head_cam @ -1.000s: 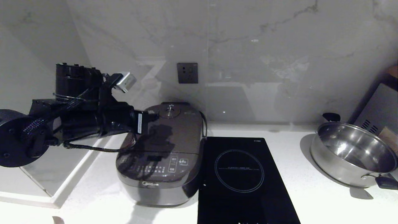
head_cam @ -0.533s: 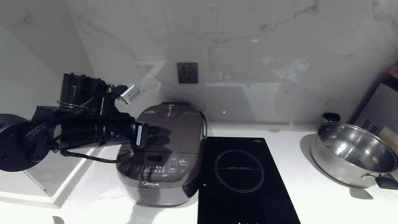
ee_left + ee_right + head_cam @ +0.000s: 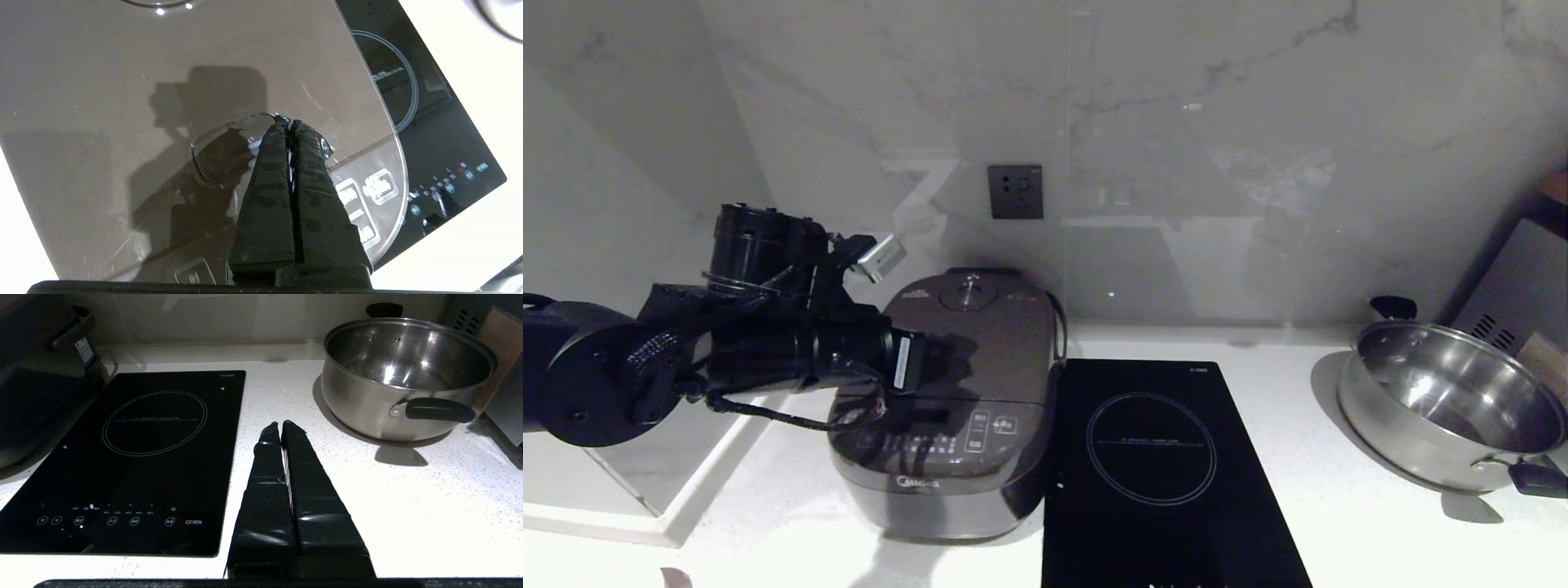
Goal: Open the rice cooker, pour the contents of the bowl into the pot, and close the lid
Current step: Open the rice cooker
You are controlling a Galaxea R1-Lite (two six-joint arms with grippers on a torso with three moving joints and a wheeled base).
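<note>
A white speckled stone surface (image 3: 1307,523) runs along a pale marbled wall with a dark socket plate (image 3: 1015,192). On it sits the dark grey-brown rounded-square rice cooker (image 3: 947,425), its hinged lid (image 3: 980,343) down, beside a black glass induction hob (image 3: 1160,465); a shiny steel pan (image 3: 1445,400) stands far right. The left tool (image 3: 289,122), fingers pressed together, is coming down above the lid. The right tool (image 3: 281,426), also together, hangs above bare surface.

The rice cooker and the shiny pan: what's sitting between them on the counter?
Between the rice cooker and the steel pan lies a flat black induction hob, then a bare strip of white counter. The head view shows it.
</note>
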